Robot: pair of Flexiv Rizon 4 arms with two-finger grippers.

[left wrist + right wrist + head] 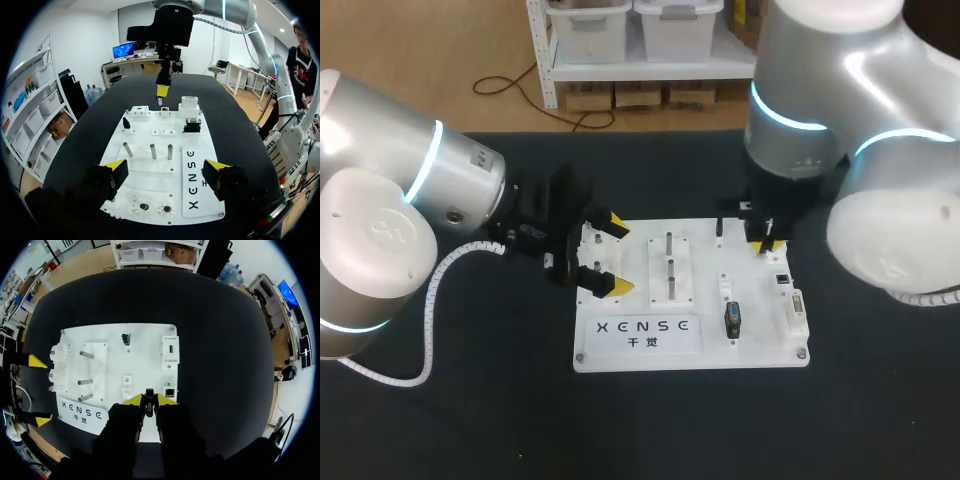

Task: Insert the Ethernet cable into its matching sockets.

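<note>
- Fingers [617,287] of the left gripper [613,255] stand wide apart with nothing between them. The gripper hangs over the left edge of the board, above the gears.
- Right gripper [148,400]: its two fingers are drawn close together and clamp one thin dark cable plug [148,391] from both sides. The plug points down at the right part of the board.
- Small socket block [170,391], one: it sits just beside the held plug. Whether the plug touches the board cannot be told.
- Long socket block [170,348], one: it lies along the same side of the board, apart from the right gripper.
- White board [640,355], one: it lies flat on the table and carries dark lettering along its near edge.
- Metal pegs [153,151], three: they stand upright in a row near the middle of the board.
- Black connector [732,320], one: it is mounted on the board between the pegs and the long socket block.
- Small black post [126,339], one: it stands near the far edge of the board.
- White gears [145,206]: a cluster at the left edge of the board; the number is not clear.
- Arms, two: the left arm [380,200] and the right arm [840,100] each enter from their own side.
- Table [470,400]: one flat, matte black surface, with the board near its middle.
</note>
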